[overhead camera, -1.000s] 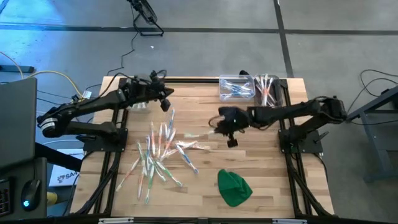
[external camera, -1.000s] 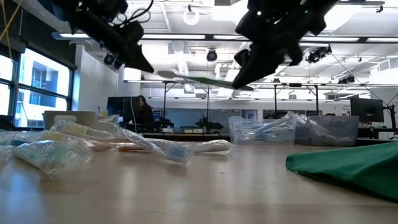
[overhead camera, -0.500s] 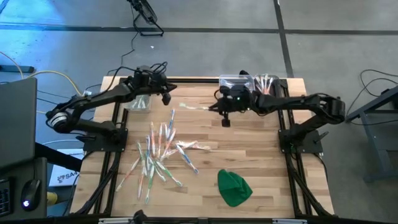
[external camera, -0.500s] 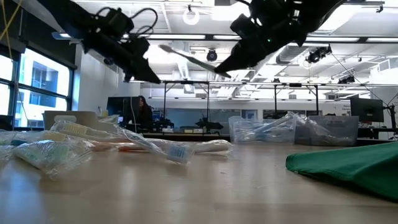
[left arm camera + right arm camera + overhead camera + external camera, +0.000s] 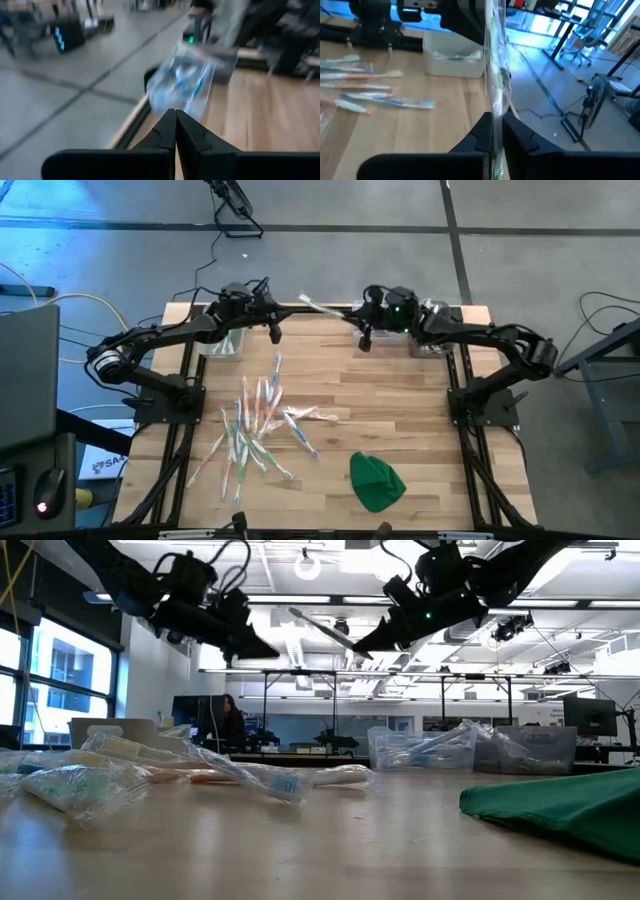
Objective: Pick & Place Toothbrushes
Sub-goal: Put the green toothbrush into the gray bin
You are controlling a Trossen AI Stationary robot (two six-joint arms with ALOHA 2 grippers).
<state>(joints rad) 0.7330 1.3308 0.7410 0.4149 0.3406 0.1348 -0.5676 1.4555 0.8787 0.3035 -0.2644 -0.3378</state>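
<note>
Currently a clear bin [image 5: 222, 343] with green-accented brushes is seen at the table's [image 5: 400, 430] far left corner; the far-right bins are largely hidden by the right arm. A wrapped green toothbrush [image 5: 322, 307] is pinched by the right end effector [image 5: 358, 319] above the far edge — long axis across the table, free end toward the left arm. The left end effector [image 5: 274, 332] is pressed together, empty. The loose toothbrushes [image 5: 258, 425] lie scattered mid-left.

Pale wood-plank table [image 5: 400, 430], smooth with a soft sheen; toothbrushes [image 5: 258, 425] in glossy, crinkled clear plastic wrap; green cloth [image 5: 376, 481] matt and soft; clear plastic bin [image 5: 454, 60] smooth; grey floor [image 5: 330, 275] polished.
</note>
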